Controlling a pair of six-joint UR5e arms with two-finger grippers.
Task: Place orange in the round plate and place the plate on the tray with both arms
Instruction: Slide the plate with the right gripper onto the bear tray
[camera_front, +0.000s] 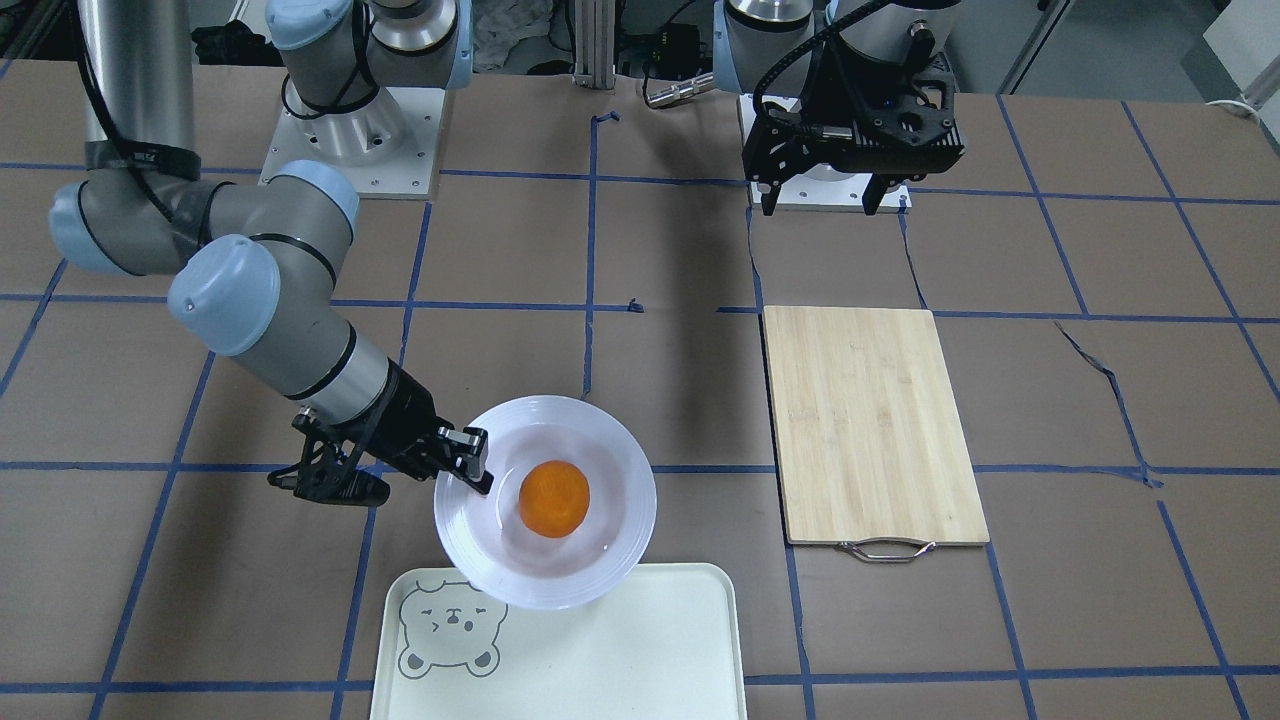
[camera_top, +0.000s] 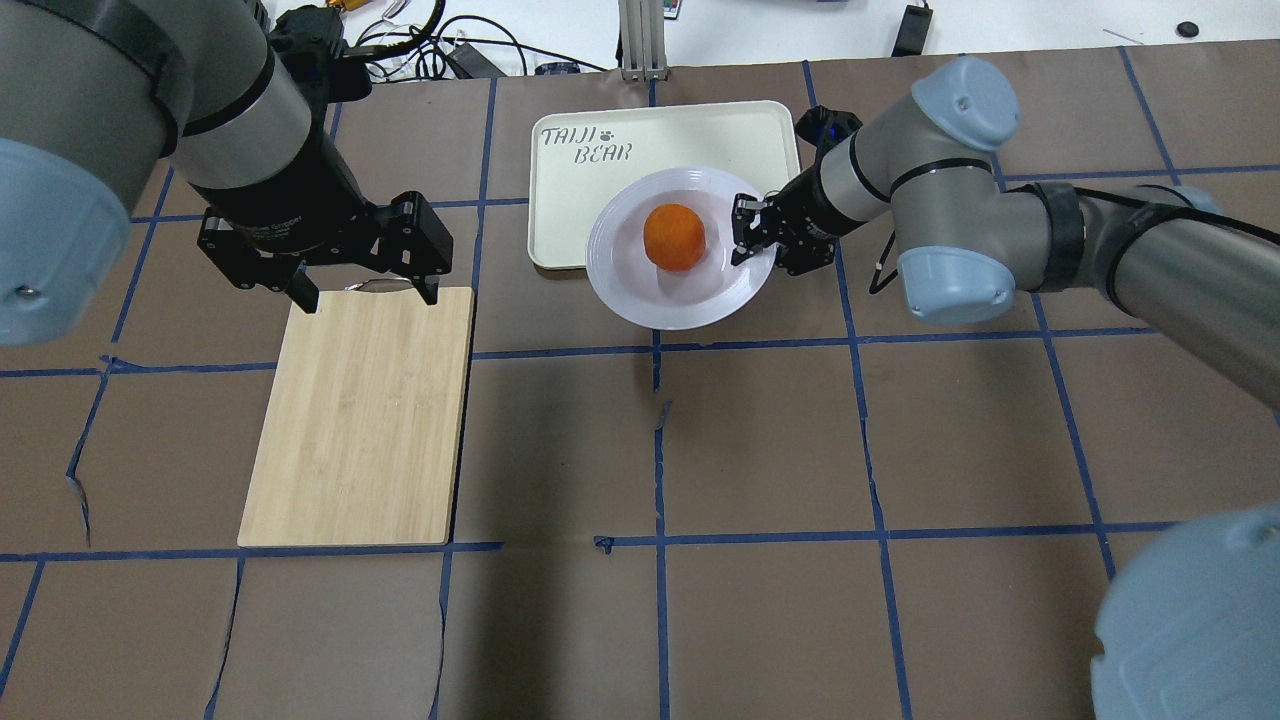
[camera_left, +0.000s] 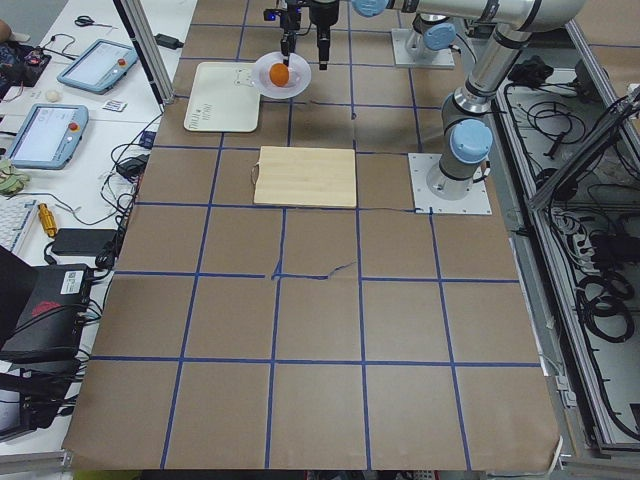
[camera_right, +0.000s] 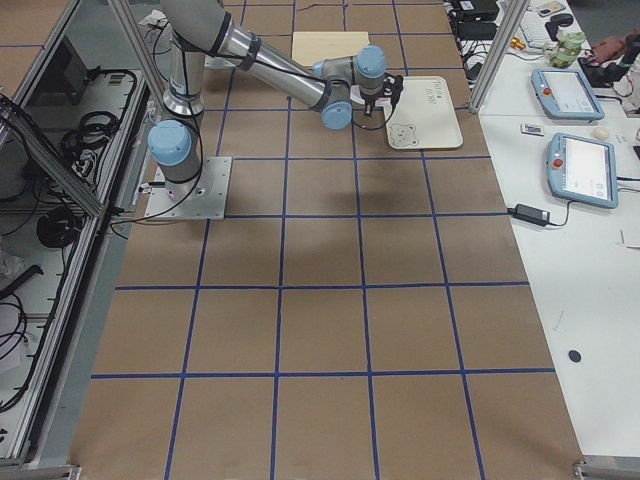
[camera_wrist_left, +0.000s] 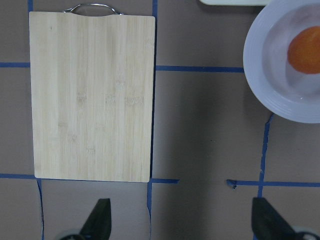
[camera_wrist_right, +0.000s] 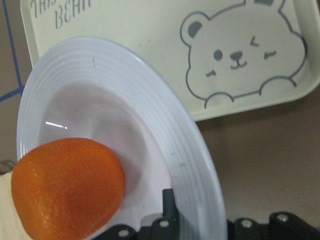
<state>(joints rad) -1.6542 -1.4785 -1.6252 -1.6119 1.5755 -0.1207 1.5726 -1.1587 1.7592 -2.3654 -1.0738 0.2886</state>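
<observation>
Over the tray (camera_front: 600, 660) edge, right hand (camera_front: 476, 463) holds the round plate (camera_front: 606, 455).

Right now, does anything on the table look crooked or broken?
Yes. The round plate with the orange isn't fully on the tray; it only overlaps the tray's edge, pinched at its rim by the right gripper. The blue tape on the table is also crooked and broken in places.

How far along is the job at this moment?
Done: the orange sits in the round plate. In hand: the right end effector grips the plate's rim, the plate only partly over the tray. Remaining: setting it fully on the tray; the left end effector hangs open, away from the plate.
</observation>
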